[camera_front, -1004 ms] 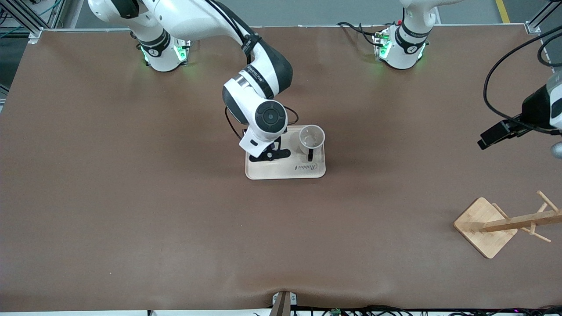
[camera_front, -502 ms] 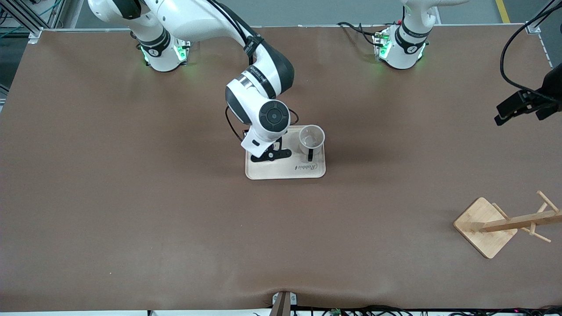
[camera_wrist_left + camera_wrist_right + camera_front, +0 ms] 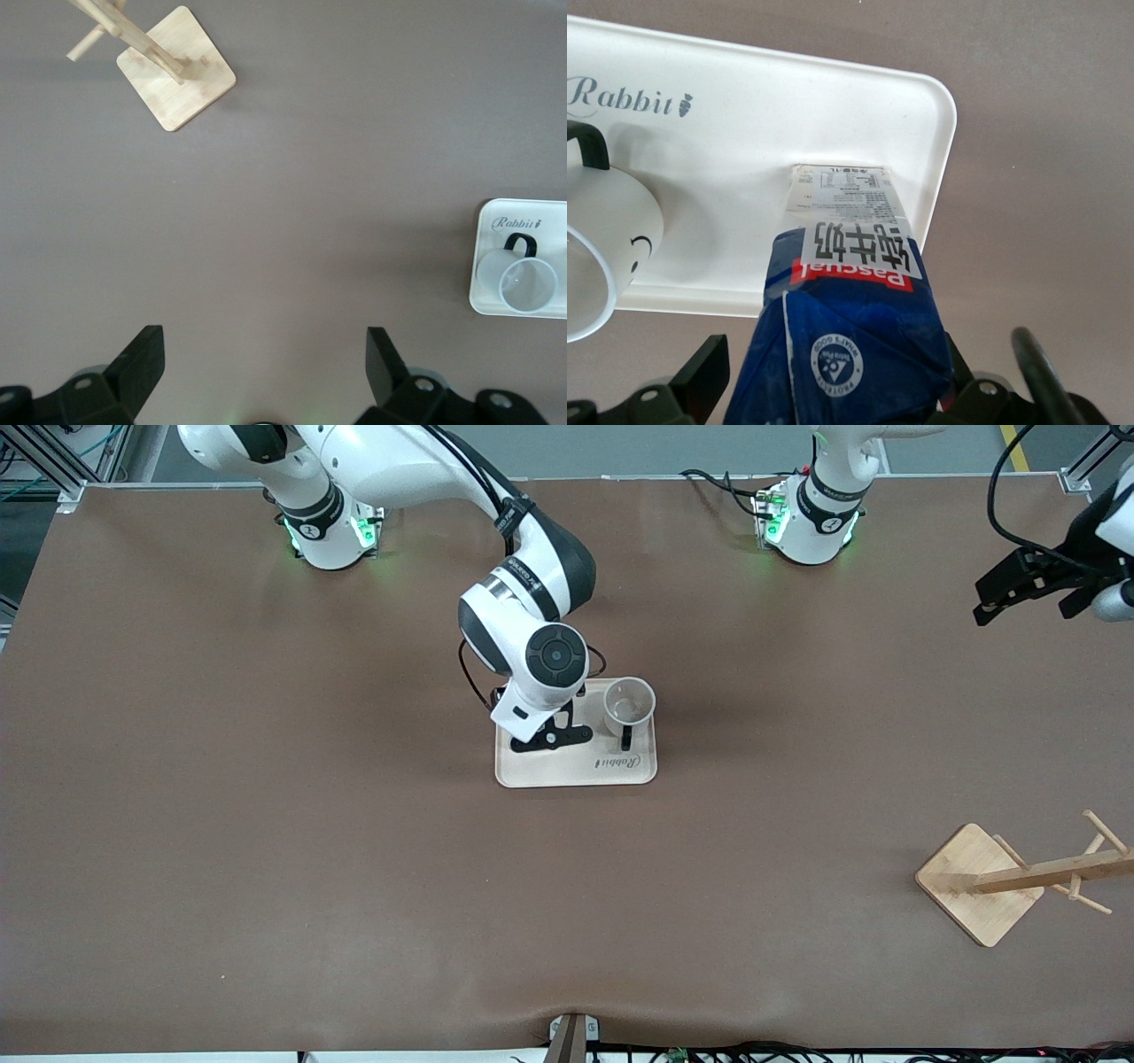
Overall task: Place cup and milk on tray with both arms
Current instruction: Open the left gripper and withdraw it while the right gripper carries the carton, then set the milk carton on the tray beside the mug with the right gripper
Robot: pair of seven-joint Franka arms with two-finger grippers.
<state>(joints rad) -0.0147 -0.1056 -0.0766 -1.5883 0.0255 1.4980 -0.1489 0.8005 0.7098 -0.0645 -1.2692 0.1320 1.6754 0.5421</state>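
The cream tray [image 3: 576, 772] lies mid-table. The white cup [image 3: 628, 707] stands upright on it, at the end toward the left arm. The milk [image 3: 850, 310], a blue and white carton, stands on the tray [image 3: 788, 115] beside the cup [image 3: 598, 248]. In the front view my right wrist hides it. My right gripper [image 3: 549, 737] is open, one finger on each side of the carton, and the finger that shows [image 3: 700, 367] stands apart from it. My left gripper [image 3: 1010, 593] is open and empty, up over the left arm's end of the table.
A wooden rack with a square base [image 3: 979, 881] stands upright near the front camera at the left arm's end. It also shows in the left wrist view [image 3: 177, 80]. The left wrist view shows the tray [image 3: 549, 212] with the cup [image 3: 523, 279].
My left gripper has swung toward the robots' side of the table, staying open. My right wrist has shifted slightly over the tray. The cup and tray have not moved.
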